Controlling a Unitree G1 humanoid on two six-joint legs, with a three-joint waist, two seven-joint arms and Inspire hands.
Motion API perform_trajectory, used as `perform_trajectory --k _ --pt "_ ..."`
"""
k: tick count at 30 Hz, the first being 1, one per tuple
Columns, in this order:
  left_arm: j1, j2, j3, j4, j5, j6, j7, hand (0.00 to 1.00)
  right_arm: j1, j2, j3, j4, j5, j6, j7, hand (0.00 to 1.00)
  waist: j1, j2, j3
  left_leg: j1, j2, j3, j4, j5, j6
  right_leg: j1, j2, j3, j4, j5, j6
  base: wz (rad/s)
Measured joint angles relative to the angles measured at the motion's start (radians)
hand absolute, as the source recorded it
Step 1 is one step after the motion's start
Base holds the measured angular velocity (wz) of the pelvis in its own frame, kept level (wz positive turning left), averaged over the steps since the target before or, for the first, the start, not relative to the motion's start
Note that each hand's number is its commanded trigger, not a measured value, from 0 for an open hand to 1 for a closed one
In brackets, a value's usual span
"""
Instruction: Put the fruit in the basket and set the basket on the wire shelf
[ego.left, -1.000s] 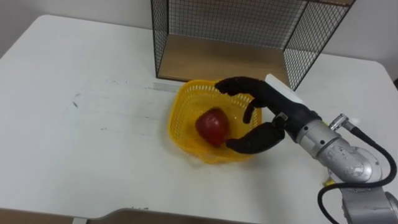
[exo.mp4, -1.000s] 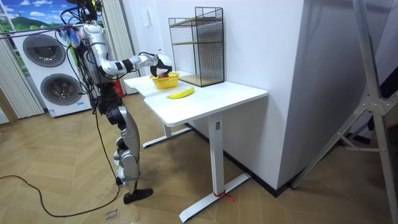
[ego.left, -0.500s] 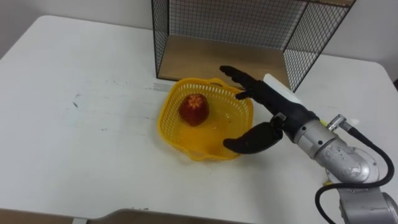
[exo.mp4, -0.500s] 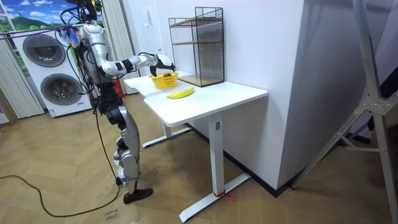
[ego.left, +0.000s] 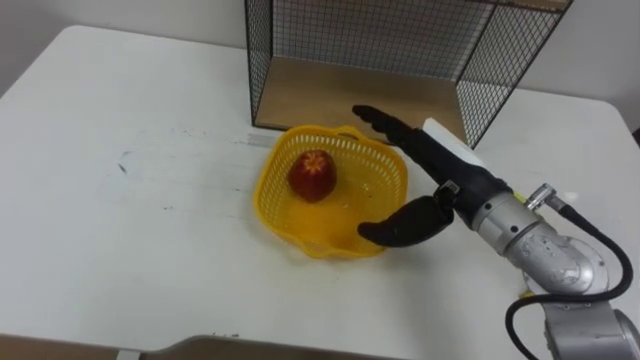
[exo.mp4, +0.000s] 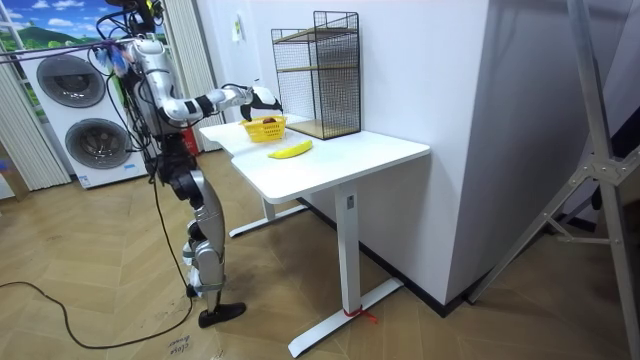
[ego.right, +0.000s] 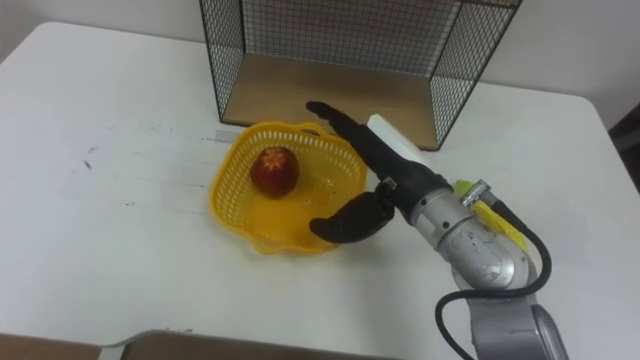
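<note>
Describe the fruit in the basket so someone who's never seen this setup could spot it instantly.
On the white table, just in front of the black wire shelf, sits a yellow plastic basket with the right robot hand open at its right side. Inside it, toward the left, lies the apple: round and red, unlike the long yellow banana lying loose on the table.

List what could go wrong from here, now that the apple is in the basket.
1. The banana lies on the table, outside the basket; lifting now would leave it behind.
2. The right hand is open at the rim, gripping nothing; a one-sided grab may tilt the basket and roll the apple out.
3. The wire shelf stands close behind; the rim could catch its frame.
</note>
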Motion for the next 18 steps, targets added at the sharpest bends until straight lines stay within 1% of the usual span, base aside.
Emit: perform_trajectory --k 2,3,4,8,9,10,11,13,18 --pt "0.005 0.0 0.001 0.001 0.0 -0.001 0.002 0.0 0.0 0.001 -0.004 -0.012 0.014 -0.006 -0.009 0.0 -0.009 0.004 -0.0028 -0.002 0.0 -0.002 0.001 0.0 0.0 -0.001 0.0 -0.002 0.0 0.0 0.0 0.02" --pt "0.012 0.0 0.001 0.001 0.0 -0.003 0.003 0.0 0.0 0.001 -0.007 -0.013 0.028 -0.012 -0.024 0.0 -0.017 0.006 -0.0081 -0.002 0.0 -0.003 0.001 0.0 0.0 -0.001 -0.001 -0.003 0.0 0.0 0.0 0.0" --pt "0.017 0.0 0.001 0.002 0.001 -0.005 0.004 0.0 0.0 0.003 -0.011 -0.015 0.045 -0.014 -0.042 0.0 -0.02 0.006 -0.0099 0.0 0.0 -0.002 0.001 0.0 0.0 0.0 -0.001 -0.002 0.001 0.0 0.0 0.0" --pt "0.018 -0.001 0.003 0.003 0.0 -0.007 0.004 0.0 0.0 0.003 -0.047 -0.018 0.082 -0.026 -0.097 0.0 -0.027 0.006 -0.0102 0.002 0.0 -0.002 0.004 0.0 0.0 0.003 -0.001 -0.001 0.002 0.0 0.0 0.0" --pt "0.019 -0.003 0.013 0.007 0.001 -0.009 0.004 0.0 0.0 0.004 -0.062 -0.018 0.092 -0.033 -0.117 0.0 -0.028 0.007 -0.0094 0.009 0.0 0.0 0.003 0.0 0.0 0.006 -0.001 0.0 0.002 0.0 0.0 -0.05" --pt "0.021 -0.007 0.025 0.011 0.002 -0.012 0.004 0.0 0.0 0.005 -0.084 -0.018 0.095 -0.041 -0.132 0.0 -0.03 0.011 -0.0057 0.017 0.0 0.003 -0.001 0.0 0.0 0.013 -0.001 0.002 0.001 0.0 0.0 -0.06" --pt "0.025 -0.009 0.031 0.011 0.003 -0.013 0.004 0.0 0.0 0.005 -0.094 -0.018 0.095 -0.045 -0.142 0.0 -0.032 0.012 -0.0056 0.018 0.0 0.004 -0.002 0.0 0.0 0.014 -0.001 0.002 0.001 0.0 0.0 -0.04" --pt "0.038 -0.01 0.061 0.009 0.003 -0.022 0.003 0.0 0.0 0.003 -0.145 -0.018 0.098 -0.057 -0.19 0.0 -0.038 0.012 -0.0054 0.018 0.0 0.004 -0.003 0.0 0.0 0.013 -0.001 0.002 0.0 0.0 0.0 0.0" --pt "0.073 -0.016 0.062 0.0 0.007 -0.021 0.002 0.0 0.0 0.001 -0.218 -0.012 0.134 -0.067 -0.293 0.0 -0.059 0.015 -0.0053 0.015 0.0 0.004 -0.002 0.0 0.0 0.011 0.0 0.001 -0.001 0.0 0.0 0.0"
